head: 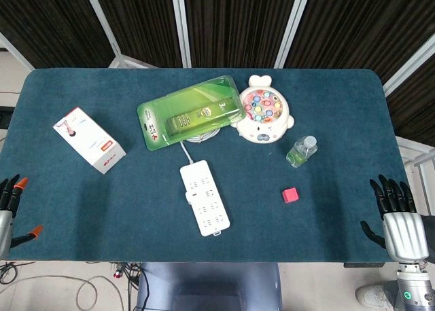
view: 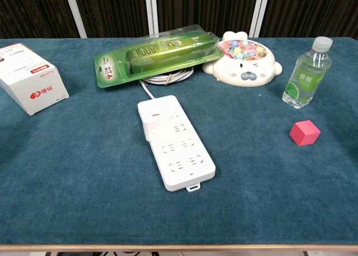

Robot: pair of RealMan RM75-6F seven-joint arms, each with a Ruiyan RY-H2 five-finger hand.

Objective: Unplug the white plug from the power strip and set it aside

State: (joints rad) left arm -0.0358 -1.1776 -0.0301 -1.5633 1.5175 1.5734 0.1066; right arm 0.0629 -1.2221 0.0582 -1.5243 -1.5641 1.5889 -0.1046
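A white power strip (head: pixel 204 197) lies flat near the middle of the teal table (head: pixel 326 121), its long axis running from the far side toward the near edge, slightly slanted. A white plug (view: pixel 156 115) sits in the strip at its far end, seen best in the chest view as a raised white block over the first sockets; it is not yet pulled out. The strip's white cable (view: pixel 162 77) leads from the far end and coils under a green blister pack (head: pixel 191 112) that lies just behind it.

Both hands are at the near edge of the table, well apart from the strip. The left hand (head: pixel 11 209) shows only partly at the left border, dark fingers with orange tips spread and holding nothing. The right hand (head: pixel 394 212) hovers by the near right corner, fingers apart and empty.

Bare cloth lies on both long sides of the strip and between it and the near edge. To the right, a small pink cube (head: pixel 291 195) sits alone on the cloth. Farther back on the right stand a small bottle (head: pixel 302 151) and a white fishing-game toy (head: pixel 264 110) touching the blister pack's right end. A white and red carton (head: pixel 89 140) lies to the left, well apart from the strip.
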